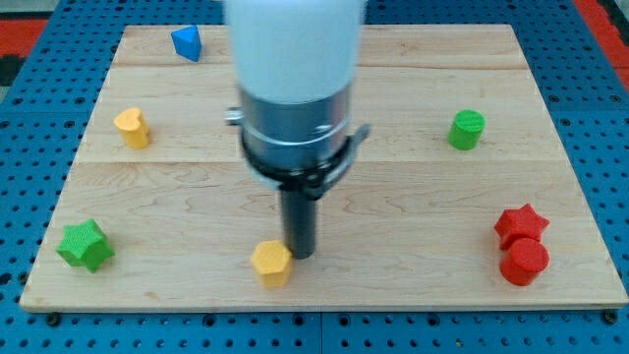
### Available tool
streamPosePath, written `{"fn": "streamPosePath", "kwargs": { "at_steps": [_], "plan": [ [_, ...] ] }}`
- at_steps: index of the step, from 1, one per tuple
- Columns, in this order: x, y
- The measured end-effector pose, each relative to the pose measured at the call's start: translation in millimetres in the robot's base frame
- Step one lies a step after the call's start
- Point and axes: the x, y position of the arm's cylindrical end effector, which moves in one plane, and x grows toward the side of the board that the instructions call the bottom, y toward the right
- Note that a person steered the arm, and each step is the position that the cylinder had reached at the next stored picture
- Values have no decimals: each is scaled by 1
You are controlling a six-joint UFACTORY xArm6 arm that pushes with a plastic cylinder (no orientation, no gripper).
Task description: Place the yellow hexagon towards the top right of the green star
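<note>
Wooden board, no writing, no jaws: my tip touches yellow hexagon.

Arm housing blurred, cut off at view's top, perhaps hiding board behind it

A pale wooden tabletop of joined planks fills most of the view, its grain running left to right. Around it lies a blue perforated surface dotted with a regular grid of holes. Red strips show at the view's top corners. The light is even and soft.
</note>
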Motion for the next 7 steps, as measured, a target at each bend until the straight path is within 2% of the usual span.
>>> {"fn": "streamPosePath", "kwargs": {
  "at_steps": [1,2,3,4,5,6,7],
  "plan": [
    [35,30],
    [40,-20],
    [-24,-44],
    [-67,-54],
    [-50,-34],
    [-7,-49],
    [-19,-86]
  ]
}}
